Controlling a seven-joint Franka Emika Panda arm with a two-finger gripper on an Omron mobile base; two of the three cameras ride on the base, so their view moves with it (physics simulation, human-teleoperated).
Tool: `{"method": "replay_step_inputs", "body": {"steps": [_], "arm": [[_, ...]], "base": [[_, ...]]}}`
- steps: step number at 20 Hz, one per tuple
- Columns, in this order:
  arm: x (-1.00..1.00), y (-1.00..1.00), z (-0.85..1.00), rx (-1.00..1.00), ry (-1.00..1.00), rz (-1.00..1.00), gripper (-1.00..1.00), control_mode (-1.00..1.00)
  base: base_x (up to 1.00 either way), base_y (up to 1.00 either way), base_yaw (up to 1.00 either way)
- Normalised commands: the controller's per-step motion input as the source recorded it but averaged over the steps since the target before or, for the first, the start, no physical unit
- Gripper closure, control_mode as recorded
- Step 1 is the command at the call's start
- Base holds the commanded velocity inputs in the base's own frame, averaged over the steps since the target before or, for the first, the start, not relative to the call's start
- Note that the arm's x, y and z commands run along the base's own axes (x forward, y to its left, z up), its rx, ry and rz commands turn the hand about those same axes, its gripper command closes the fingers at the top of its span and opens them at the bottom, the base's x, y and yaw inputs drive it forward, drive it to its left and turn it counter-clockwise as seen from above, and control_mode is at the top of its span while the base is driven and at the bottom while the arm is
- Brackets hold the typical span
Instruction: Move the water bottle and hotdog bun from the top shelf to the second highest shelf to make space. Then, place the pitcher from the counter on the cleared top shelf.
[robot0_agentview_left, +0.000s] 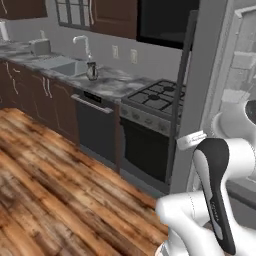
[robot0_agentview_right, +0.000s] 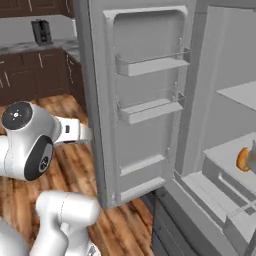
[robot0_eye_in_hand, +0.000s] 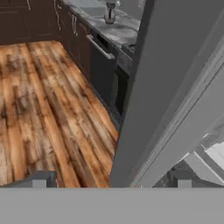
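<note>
Pincer (robot0_eye_in_hand: 111, 181) wide open, nothing between its two dark tips, which poke up at the bottom of the hand view on either side of the fridge door's edge. It looks along the wood floor (robot0_eye_in_hand: 39, 100) toward the far counter (robot0_eye_in_hand: 114, 31), with the grey door (robot0_eye_in_hand: 175, 78) standing big on the right of that view.

Over on the counter, the pitcher (robot0_agentview_left: 92, 70) sits just right of the sink (robot0_agentview_left: 65, 66), below the tap (robot0_agentview_left: 81, 44), shiny with a dark rim. In the hand view it shows at the far end too, near the counter's front edge. A toaster (robot0_agentview_left: 39, 47) stands farther left on the same counter, well apart from the pitcher. Right of the counter comes the black stove (robot0_agentview_left: 156, 96), with the oven front beneath it.

From the right base view the fridge stands open: the door (robot0_agentview_right: 140, 100) swung out to the left, three door racks (robot0_agentview_right: 150, 65) on its inner face. Inside, at the far right, the bun (robot0_agentview_right: 242, 159) lies orange-brown on a light grey shelf (robot0_agentview_right: 225, 150), right at the picture's edge; a grey shape touches it on the right, cut off by the edge, and I cannot tell what it is. Another shelf (robot0_agentview_right: 242, 92) shows higher up, and a bin (robot0_agentview_right: 220, 182) below the bun's shelf.

The arm's white elbow (robot0_agentview_right: 27, 142) sits near left, outside the door.
</note>
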Motion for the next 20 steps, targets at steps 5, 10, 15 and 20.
{"method": "replay_step_inputs", "body": {"steps": [5,10,15,20], "arm": [[0.00,0.00,0.00,0.00,0.00,0.00,-1.00,1.00],[0.00,0.00,0.00,0.00,0.00,0.00,-1.00,1.00],[0.00,0.00,0.00,0.00,0.00,0.00,-1.00,1.00],[0.00,0.00,0.00,0.00,0.00,0.00,-1.00,1.00]], "base": [[0.00,0.92,0.46],[0.19,0.98,0.37],[0.76,0.37,0.17],[0.94,0.00,0.00]]}}
